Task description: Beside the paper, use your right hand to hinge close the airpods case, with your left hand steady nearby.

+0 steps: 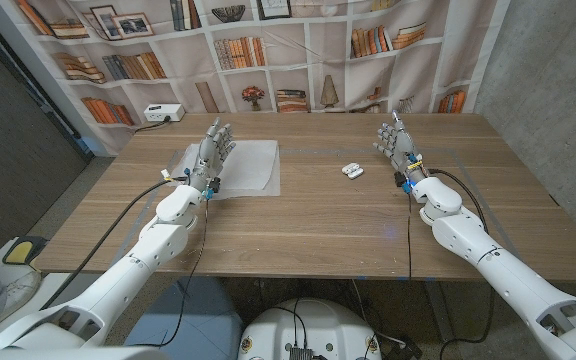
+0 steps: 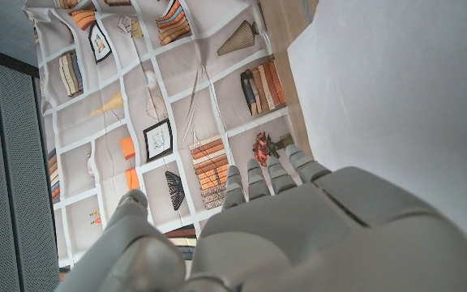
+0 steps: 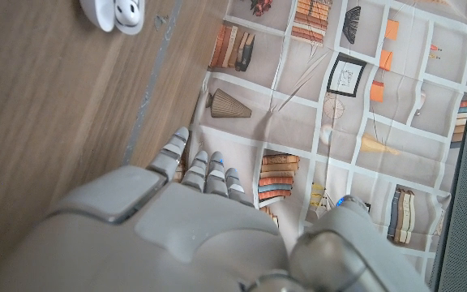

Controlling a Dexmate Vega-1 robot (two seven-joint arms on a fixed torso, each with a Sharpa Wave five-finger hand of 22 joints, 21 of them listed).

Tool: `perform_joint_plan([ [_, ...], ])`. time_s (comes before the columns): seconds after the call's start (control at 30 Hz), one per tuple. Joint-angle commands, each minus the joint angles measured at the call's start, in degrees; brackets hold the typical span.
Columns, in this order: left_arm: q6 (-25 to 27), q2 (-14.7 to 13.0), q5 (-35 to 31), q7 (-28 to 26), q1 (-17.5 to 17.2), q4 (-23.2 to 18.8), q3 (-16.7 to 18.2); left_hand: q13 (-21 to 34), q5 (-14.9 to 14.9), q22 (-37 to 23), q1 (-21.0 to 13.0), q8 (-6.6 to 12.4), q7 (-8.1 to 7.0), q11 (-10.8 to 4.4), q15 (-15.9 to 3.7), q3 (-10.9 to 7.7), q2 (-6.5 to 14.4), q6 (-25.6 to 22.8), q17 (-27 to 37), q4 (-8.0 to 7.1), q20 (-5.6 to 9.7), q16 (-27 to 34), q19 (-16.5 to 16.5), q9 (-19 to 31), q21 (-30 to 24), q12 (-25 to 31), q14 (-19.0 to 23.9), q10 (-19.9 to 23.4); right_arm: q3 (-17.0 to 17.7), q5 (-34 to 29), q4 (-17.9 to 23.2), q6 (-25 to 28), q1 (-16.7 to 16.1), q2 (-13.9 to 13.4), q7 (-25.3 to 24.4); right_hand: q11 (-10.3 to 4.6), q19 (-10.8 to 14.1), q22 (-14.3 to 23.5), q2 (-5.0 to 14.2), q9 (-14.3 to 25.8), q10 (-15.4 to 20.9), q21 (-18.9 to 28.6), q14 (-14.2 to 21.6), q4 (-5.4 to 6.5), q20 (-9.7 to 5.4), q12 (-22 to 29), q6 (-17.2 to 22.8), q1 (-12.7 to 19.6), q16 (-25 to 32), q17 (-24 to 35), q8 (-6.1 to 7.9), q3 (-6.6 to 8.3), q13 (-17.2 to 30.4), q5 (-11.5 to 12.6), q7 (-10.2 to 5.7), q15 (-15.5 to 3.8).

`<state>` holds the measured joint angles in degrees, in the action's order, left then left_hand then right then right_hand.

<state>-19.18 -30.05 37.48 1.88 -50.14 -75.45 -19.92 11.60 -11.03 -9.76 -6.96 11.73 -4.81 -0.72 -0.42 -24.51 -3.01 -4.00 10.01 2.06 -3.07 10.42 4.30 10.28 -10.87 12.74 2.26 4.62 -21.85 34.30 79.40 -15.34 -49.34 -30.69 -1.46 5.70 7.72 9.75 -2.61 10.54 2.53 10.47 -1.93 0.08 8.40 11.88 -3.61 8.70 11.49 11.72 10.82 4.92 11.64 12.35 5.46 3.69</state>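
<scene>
A small white airpods case (image 1: 352, 171) lies open on the wooden table, between the sheet of paper (image 1: 251, 166) and my right hand; it also shows in the right wrist view as the case (image 3: 115, 13). My right hand (image 1: 396, 146) stands to the right of the case, fingers up and apart, holding nothing, a short gap away. My left hand (image 1: 211, 154) stands over the left part of the paper, fingers up and apart, empty. In the wrist views the right hand (image 3: 193, 227) and left hand (image 2: 258, 227) show from behind, with the paper (image 2: 404, 105) beside the left one.
A bookshelf-printed curtain (image 1: 268, 50) hangs behind the table's far edge. A white box (image 1: 162, 113) sits at the back left corner. Bare wood (image 1: 308, 230) spreads across the table's middle and front. Cables run along both arms.
</scene>
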Motion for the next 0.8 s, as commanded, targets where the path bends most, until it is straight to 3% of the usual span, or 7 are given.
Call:
perform_joint_plan([
  [0.03, -0.4, 0.4, -0.4, -0.4, -0.1, -0.1, -0.2, 0.3, -0.3, -0.3, -0.5, 0.07, -0.09, 0.0, -0.19, -0.18, 0.2, -0.5, 0.3, 0.37, 0.04, 0.2, 0.3, 0.2, -0.2, 0.4, 0.0, 0.6, 0.1, -0.8, -0.3, -1.2, -0.3, 0.1, -0.7, 0.39, -0.5, 0.1, -0.03, 0.1, 0.4, 0.0, -0.4, -0.38, -0.04, 0.4, -0.3, 0.7, 0.0, 0.1, 0.31, 0.12, 0.2, 0.4, 0.05, 0.11],
  [0.57, -2.2, 1.9, -2.5, -2.3, 0.1, 0.9, -1.2, 0.3, -0.3, -0.3, -0.5, -0.05, -0.07, -0.17, -0.19, -0.13, 0.3, -0.7, 0.3, 0.53, 0.08, 0.3, 0.3, 0.2, -0.2, 0.5, 0.1, 0.8, -0.1, -3.0, 0.2, -1.3, -0.3, -0.8, -2.0, 0.74, -0.7, 0.1, 0.01, 0.1, 0.7, 0.1, -0.5, -1.04, -0.3, 0.5, -0.3, 1.7, 0.0, 0.1, 0.41, 0.35, 0.3, 0.3, 0.28, 0.06],
  [0.63, -1.3, 1.5, -1.8, -0.5, 0.6, 1.4, -1.5, 0.3, -0.3, -0.3, -0.5, 0.22, -0.14, -0.32, -0.62, -0.09, 0.3, -1.8, 0.3, 0.64, 0.13, 0.5, 0.5, 0.2, -0.3, 0.8, 0.7, 1.7, -0.3, -3.3, 0.4, -1.2, -0.2, -1.6, -1.0, 0.81, -0.8, 0.1, 0.03, 0.1, 0.8, 0.1, -0.5, -1.16, -0.32, 0.5, -0.4, 1.9, 0.0, 0.1, 0.4, 0.4, 0.3, 0.3, 0.22, 0.1],
  [0.8, -3.2, 2.9, -2.8, -2.3, 0.8, 2.3, -1.5, 0.2, -0.3, -0.3, -0.6, 0.08, -0.6, -0.28, -0.97, -0.04, 0.5, -2.5, 0.3, 0.93, 0.33, 0.4, 0.4, 0.1, -0.2, 0.8, 0.3, 1.9, -0.3, -3.9, 1.6, 0.1, -0.4, -2.6, -1.4, 0.65, -1.9, 0.1, 0.84, 0.2, -0.2, -0.1, -1.9, -2.54, -0.49, 0.1, -1.5, 4.5, -0.3, 0.1, 0.28, 1.42, 0.3, 0.2, -0.28, -0.03],
])
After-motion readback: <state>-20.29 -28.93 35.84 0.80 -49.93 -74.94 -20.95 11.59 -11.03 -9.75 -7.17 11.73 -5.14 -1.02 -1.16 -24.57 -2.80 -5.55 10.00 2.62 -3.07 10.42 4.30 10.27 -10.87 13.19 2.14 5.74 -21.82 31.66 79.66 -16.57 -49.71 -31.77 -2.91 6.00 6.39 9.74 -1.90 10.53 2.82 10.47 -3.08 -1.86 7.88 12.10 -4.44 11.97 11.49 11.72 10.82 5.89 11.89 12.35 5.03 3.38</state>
